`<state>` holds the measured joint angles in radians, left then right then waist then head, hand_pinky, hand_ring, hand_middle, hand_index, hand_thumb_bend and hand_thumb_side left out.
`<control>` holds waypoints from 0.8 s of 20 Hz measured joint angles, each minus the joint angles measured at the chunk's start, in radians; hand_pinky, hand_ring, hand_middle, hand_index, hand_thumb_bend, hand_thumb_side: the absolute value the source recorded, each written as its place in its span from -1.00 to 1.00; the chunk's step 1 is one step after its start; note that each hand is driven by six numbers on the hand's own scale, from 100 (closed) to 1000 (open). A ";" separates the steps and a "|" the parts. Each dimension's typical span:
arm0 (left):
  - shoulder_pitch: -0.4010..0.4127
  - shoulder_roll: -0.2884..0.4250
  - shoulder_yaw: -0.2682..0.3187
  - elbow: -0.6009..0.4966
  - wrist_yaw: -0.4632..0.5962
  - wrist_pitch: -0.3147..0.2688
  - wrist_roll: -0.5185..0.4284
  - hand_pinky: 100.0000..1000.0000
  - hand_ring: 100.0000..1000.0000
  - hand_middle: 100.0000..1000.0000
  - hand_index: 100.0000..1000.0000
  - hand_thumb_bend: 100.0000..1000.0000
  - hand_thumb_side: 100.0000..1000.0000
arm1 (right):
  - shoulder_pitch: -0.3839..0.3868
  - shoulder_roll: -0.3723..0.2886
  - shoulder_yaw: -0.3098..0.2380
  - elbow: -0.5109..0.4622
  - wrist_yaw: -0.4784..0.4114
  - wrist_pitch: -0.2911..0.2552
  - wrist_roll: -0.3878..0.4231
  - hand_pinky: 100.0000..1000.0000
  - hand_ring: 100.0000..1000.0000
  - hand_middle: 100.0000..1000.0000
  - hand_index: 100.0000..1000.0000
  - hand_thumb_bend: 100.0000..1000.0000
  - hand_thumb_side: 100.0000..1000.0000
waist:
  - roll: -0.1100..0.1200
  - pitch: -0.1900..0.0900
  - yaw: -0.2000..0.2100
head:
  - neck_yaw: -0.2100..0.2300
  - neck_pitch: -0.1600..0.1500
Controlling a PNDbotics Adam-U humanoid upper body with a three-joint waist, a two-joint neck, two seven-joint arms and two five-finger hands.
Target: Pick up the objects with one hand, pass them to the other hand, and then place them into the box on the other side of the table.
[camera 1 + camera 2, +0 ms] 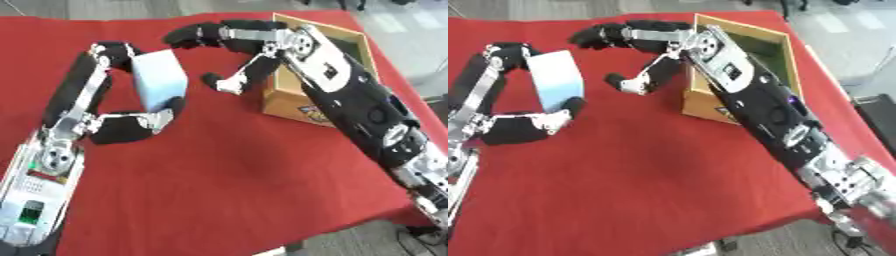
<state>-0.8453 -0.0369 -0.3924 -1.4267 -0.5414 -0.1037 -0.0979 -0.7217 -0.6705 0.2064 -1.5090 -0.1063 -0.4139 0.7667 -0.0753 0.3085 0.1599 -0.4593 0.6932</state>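
Observation:
A pale blue-white box (pixel 160 79) is held above the red table between the fingers and thumb of my left hand (pixel 105 90), at the left of the view. My right hand (pixel 236 45) reaches in from the right with its fingers spread open, its thumb (pixel 226 84) just to the right of the pale box and apart from it. An open cardboard box (pixel 346 37) stands on the right side of the table, partly hidden behind my right forearm.
A red cloth (pixel 227 170) covers the table. Its front edge runs across the lower right, with grey floor beyond. My right forearm (pixel 367 110) crosses in front of the cardboard box.

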 measured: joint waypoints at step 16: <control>0.000 -0.009 0.001 0.040 -0.014 -0.003 0.004 0.25 0.07 -0.21 -0.17 -1.00 -0.59 | 0.000 0.008 0.023 -0.031 -0.005 0.035 0.035 1.00 1.00 0.99 1.00 -1.00 -0.78 | -0.006 0.003 0.001 | -0.012 0.003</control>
<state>-0.8452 -0.0461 -0.3918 -1.3867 -0.5554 -0.1063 -0.0941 -0.7214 -0.6625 0.2298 -1.5403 -0.1113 -0.3786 0.8021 -0.0815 0.3112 0.1612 -0.4712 0.6959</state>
